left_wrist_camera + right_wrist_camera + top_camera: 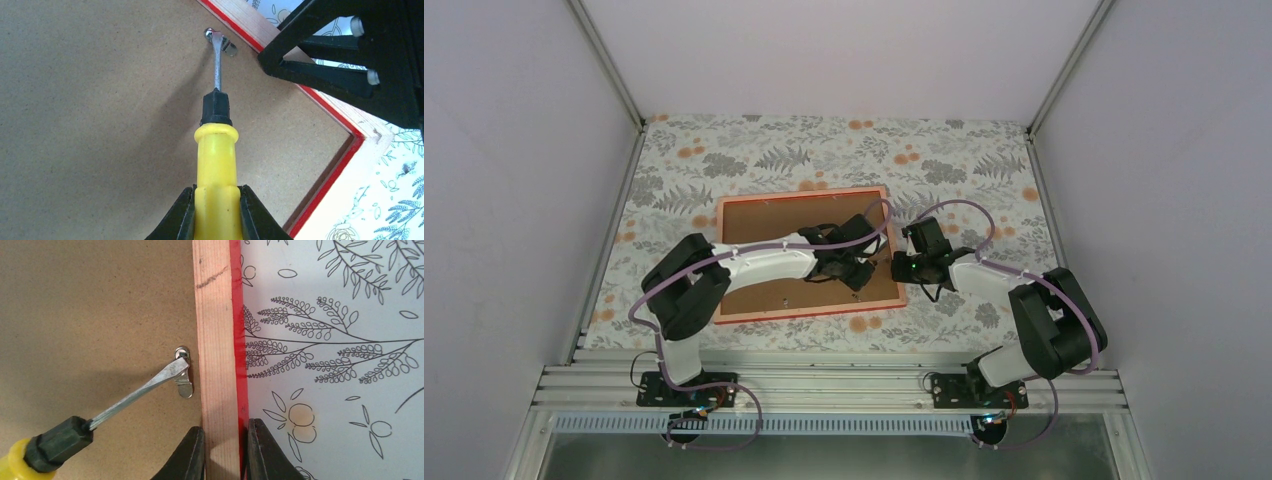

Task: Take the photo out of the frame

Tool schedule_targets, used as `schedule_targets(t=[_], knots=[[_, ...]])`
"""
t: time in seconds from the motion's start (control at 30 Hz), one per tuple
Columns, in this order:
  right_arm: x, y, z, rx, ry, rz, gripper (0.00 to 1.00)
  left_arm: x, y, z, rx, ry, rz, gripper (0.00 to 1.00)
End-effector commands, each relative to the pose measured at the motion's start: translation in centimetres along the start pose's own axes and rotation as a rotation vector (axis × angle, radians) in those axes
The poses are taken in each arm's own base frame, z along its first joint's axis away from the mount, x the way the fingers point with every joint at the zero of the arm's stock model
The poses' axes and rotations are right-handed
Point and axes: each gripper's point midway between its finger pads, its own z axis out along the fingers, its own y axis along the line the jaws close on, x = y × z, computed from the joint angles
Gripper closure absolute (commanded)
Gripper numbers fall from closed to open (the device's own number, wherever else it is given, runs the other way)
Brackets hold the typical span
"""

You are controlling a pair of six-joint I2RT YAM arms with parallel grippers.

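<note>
Left gripper [216, 212] clamped on yellow-handled screwdriver [216, 150], blade tip ahead of it on metal retaining tab [229, 48]; right gripper [223, 452] pinched across the frame [215, 315] side rail just beside that tab. Frame lies face-down under both grippers: thin red rim, bare wood rear, brown fibreboard backing [90, 125], photo hidden beneath. Rail looks stiff, safe to clamp; photo probably thin, floppy, crease-prone, so take it by an edge once backing's off.

Screwdriver [216, 150] at clip [226, 45]
Left gripper [216, 212] clamps the yellow handle; blade tip touches the clip beside the frame [352, 134].
</note>
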Motion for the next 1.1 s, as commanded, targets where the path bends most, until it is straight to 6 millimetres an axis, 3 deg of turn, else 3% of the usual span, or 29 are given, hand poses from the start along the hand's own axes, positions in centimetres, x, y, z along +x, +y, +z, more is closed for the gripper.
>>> schedule_targets(t=[0.0, 0.3, 0.5, 0.8, 1.07], knots=[[0.0, 0.1, -0.3, 0.003, -0.009, -0.003, 0.86, 1.7, 1.0, -1.0, -0.054, 0.067, 0.005, 0.98], [-0.1, 0.1, -0.4, 0.003, -0.011, -0.003, 0.86, 0.6, 0.9, -2.2, -0.053, 0.020, 0.000, 0.98], [-0.1, 0.1, -0.4, 0.002, -0.012, -0.001, 0.86, -1.0, -0.5, -3.6, 0.014, -0.053, -0.026, 0.98], [-0.3, 0.3, -0.6, -0.005, -0.026, -0.002, 0.86, -1.0, -1.9, -2.3, 0.087, -0.047, -0.047, 0.98], [-0.1, 0.3, -0.5, -0.008, -0.021, 0.000, 0.86, -0.4, -1.9, -1.3, 0.090, -0.019, -0.062, 0.98]])
